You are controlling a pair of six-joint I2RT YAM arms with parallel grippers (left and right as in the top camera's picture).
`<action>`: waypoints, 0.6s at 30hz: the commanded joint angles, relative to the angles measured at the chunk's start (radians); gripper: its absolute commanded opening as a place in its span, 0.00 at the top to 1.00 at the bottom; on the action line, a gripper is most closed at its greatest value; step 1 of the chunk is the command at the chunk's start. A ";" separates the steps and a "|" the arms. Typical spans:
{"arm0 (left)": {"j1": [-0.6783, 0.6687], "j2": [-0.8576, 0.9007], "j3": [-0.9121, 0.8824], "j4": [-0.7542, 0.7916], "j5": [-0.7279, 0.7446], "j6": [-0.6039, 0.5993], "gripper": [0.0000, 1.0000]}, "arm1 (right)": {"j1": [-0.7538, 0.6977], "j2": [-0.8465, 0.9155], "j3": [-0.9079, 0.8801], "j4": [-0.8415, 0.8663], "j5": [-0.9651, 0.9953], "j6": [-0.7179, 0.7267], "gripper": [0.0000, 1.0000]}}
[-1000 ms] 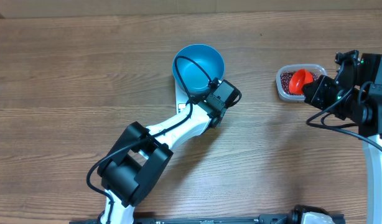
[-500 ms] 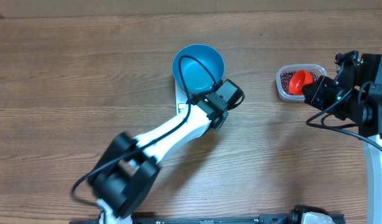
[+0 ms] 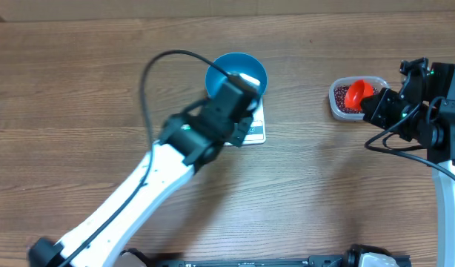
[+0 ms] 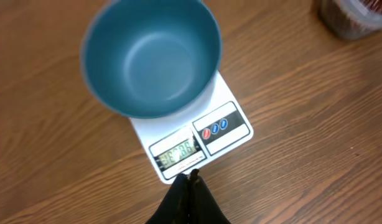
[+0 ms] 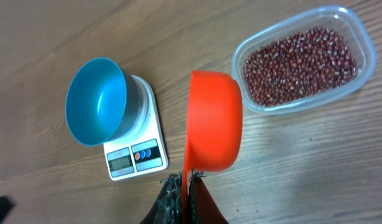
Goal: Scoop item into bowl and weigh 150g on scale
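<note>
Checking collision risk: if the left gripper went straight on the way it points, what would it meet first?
Probably the scale, at its display edge; the bowl stands beyond. Depth is unclear.

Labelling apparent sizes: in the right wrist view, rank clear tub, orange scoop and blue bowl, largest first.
1. clear tub
2-3. orange scoop and blue bowl look alike; the scoop is nearer the camera, so unranked.

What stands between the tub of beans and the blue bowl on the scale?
Nothing on the table: bare wood lies between the beans and the bowl. Only the left gripper, shut, hangs over the scale at its display edge, beside the bowl.
</note>
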 commanded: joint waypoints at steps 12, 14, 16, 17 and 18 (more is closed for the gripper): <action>0.366 -0.128 0.016 -0.113 0.487 0.249 0.95 | -0.002 -0.007 0.035 0.016 0.002 -0.005 0.96; 0.396 -0.128 0.016 -0.135 0.544 0.313 0.95 | -0.002 -0.007 0.035 0.016 0.002 -0.005 0.96; 0.414 -0.128 0.016 -0.150 0.565 0.348 0.95 | -0.002 -0.007 0.035 0.016 0.002 -0.005 0.96; 0.419 -0.128 0.016 -0.157 0.563 0.358 0.95 | -0.002 -0.007 0.035 0.016 0.002 -0.005 0.96; 0.420 -0.127 0.016 -0.161 0.555 0.362 0.93 | -0.002 -0.007 0.035 0.016 0.002 -0.005 0.96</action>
